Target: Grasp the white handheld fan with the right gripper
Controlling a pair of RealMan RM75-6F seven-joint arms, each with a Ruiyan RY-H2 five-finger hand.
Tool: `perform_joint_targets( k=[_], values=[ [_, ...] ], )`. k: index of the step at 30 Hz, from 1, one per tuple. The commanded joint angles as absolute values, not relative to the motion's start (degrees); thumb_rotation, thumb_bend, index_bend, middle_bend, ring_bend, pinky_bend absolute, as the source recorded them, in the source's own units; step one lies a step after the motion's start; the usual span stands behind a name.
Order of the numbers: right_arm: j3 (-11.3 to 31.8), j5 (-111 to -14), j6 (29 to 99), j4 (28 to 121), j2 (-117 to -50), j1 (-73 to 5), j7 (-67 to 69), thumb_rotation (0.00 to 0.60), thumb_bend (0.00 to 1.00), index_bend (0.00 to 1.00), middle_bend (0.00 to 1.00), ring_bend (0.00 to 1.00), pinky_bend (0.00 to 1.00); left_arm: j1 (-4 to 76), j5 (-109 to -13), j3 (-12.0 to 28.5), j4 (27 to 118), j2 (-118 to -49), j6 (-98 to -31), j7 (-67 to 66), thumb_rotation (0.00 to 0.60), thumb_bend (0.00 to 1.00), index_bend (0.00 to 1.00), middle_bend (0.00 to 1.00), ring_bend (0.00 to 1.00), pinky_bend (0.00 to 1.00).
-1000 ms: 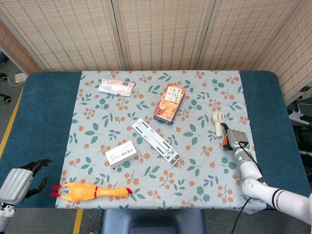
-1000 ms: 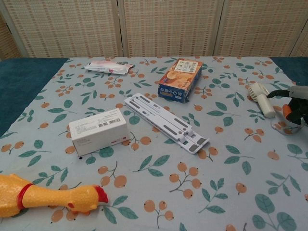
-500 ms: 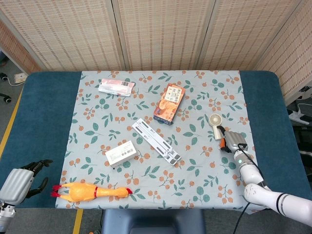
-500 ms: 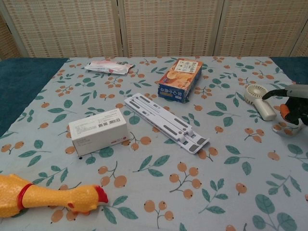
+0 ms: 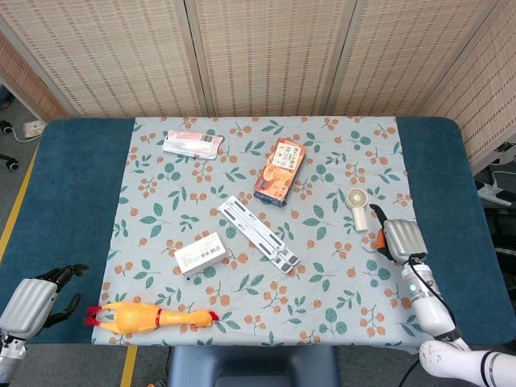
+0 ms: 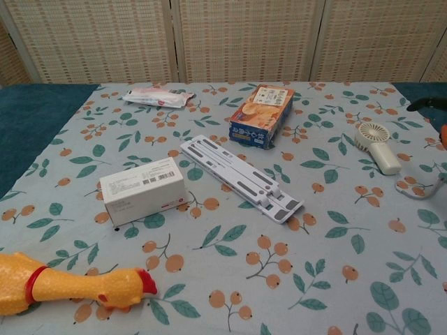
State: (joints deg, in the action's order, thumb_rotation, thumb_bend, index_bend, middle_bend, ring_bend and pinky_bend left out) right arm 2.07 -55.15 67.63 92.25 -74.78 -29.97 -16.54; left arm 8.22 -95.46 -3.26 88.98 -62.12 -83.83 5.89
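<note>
Right hand (image 5: pixel 401 239) has drawn back from the white handheld fan (image 5: pixel 357 206), now lying untouched; finger posture indeterminate.

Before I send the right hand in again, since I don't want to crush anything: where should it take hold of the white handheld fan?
Probably by the handle. The white handheld fan lies flat on the tablecloth, round head toward the screen, straight handle pointing toward the robot. The right hand sits beside that end, so coming from the robot's right, fingers across the handle, looks easiest and avoids the grille.
</note>
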Motion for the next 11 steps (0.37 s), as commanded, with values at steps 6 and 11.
perform_joint_targets(
  k=[6,11],
  values=[
    [-5.6,-74.8,86.3,85.0,-77.5,-16.1,-10.0,0.6,0.39,0.09,0.37,0.16,0.38,8.3,-95.1,-3.1,89.0,-62.5,-83.6,5.1,0.6,0.43,0.25,0.34,0.39,0.59],
    [-5.3,-77.8,89.4,80.9,-78.7,-13.0,-8.3,0.6,0.27,0.09,0.22,0.01,0.25,8.4,-94.9,-3.0,88.9,-62.8,-83.1,4.2,0.6,0.43,0.25,0.34,0.39,0.59]
  ],
)
